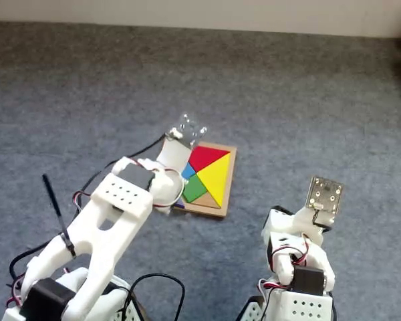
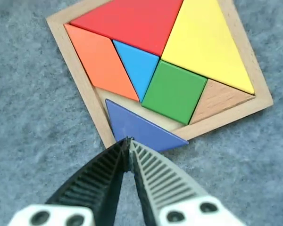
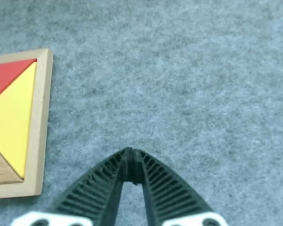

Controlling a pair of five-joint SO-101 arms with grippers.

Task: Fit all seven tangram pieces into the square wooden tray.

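the square wooden tray [image 1: 231, 175] [image 2: 82, 80] [image 3: 42, 117] lies on the grey carpet [image 1: 87, 87] near the middle of the high view, turned a little so that one corner points to about 1 o'clock. six pieces lie flat inside it. seen from above, the large red triangle [image 1: 206, 158] [image 2: 127, 21] fills the 12 o'clock side and the large yellow triangle [image 1: 217, 177] [image 2: 207, 42] the 3 o'clock side, and the two meet along one edge. the green square [image 1: 194, 188] [image 2: 174, 92] sits towards 7 o'clock, touching the yellow triangle, and the small light-blue triangle [image 1: 187, 172] [image 2: 139, 66] lies against it at 9 o'clock. the orange parallelogram [image 2: 101, 61] borders the light-blue triangle and the red one. the small bare-wood triangle [image 2: 219, 99] fills the gap between the green square and the yellow triangle

the seventh piece, a medium violet-blue triangle [image 2: 137, 129], is not seated. it lies across the tray's rim, partly over the open slot beside the orange parallelogram and the green square, with one corner out over the carpet

the left arm [image 1: 107, 227] stretches from 7 o'clock to the tray. the left gripper [image 2: 128, 143] has its ribbed black jaws pressed together with nothing between them, and the tips hover over the outer edge of the violet-blue triangle

the right arm [image 1: 297, 261] stands at 5 o'clock, apart from the tray. the right gripper [image 3: 132, 162] is closed and empty over the carpet
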